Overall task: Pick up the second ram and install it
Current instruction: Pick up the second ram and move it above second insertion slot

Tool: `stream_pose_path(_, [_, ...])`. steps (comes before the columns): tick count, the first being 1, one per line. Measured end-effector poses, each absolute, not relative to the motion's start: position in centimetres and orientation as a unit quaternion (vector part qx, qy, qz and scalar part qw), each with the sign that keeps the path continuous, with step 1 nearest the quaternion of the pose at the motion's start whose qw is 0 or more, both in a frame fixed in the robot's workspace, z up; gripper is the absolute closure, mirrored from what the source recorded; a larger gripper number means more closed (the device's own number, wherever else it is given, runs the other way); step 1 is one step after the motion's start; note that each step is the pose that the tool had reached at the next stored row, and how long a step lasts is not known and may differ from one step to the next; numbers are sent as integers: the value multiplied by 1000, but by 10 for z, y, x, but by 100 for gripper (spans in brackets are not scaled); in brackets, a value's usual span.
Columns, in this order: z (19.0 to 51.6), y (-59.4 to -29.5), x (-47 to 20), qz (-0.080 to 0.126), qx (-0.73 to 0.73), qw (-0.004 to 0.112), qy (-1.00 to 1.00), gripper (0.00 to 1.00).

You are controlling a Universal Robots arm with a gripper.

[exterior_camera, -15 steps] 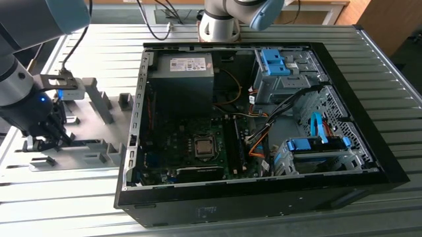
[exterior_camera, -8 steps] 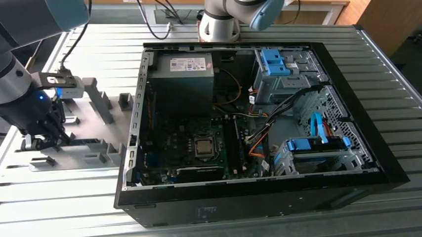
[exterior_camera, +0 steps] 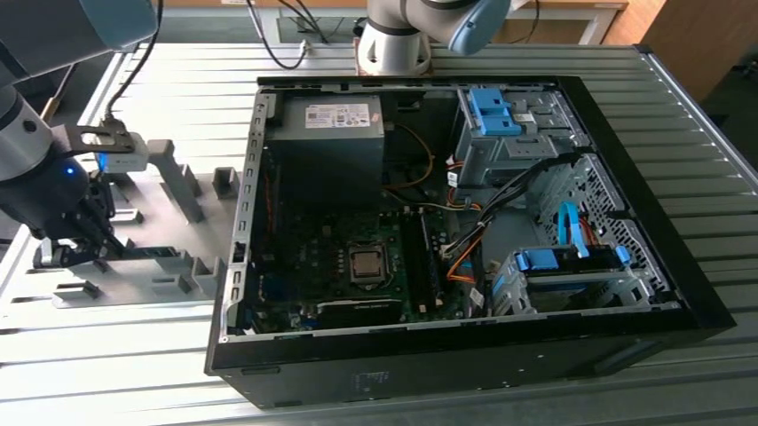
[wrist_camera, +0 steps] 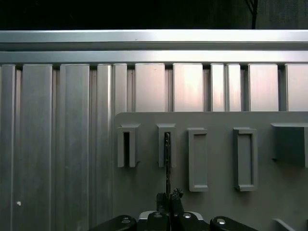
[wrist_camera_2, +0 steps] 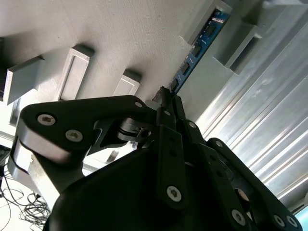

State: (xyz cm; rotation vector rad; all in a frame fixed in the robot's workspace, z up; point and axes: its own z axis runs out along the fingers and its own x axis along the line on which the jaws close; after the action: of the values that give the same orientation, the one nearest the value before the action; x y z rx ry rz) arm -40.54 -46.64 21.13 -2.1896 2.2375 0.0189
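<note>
In the exterior view, one gripper [exterior_camera: 74,244] hangs over the grey fixture plate [exterior_camera: 154,235], at the exterior view's left of one open computer case [exterior_camera: 474,222]. In the second wrist view, its fingers [wrist_camera_2: 167,108] pinch narrowly on the one second ram [wrist_camera_2: 197,48], which stands on edge. In the first wrist view, the ram sits in one of five fixture blocks [wrist_camera: 245,159].

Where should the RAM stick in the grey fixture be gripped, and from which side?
Pinch the second ram across its flat faces near the top edge, coming down from above: it stands on edge in the grey fixture, thin edge up. The gripper grips it that way, near one end.
</note>
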Motion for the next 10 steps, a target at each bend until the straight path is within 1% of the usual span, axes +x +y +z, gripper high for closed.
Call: stream_pose_path(10, [218,-466,-405,6,-699,5,715,86])
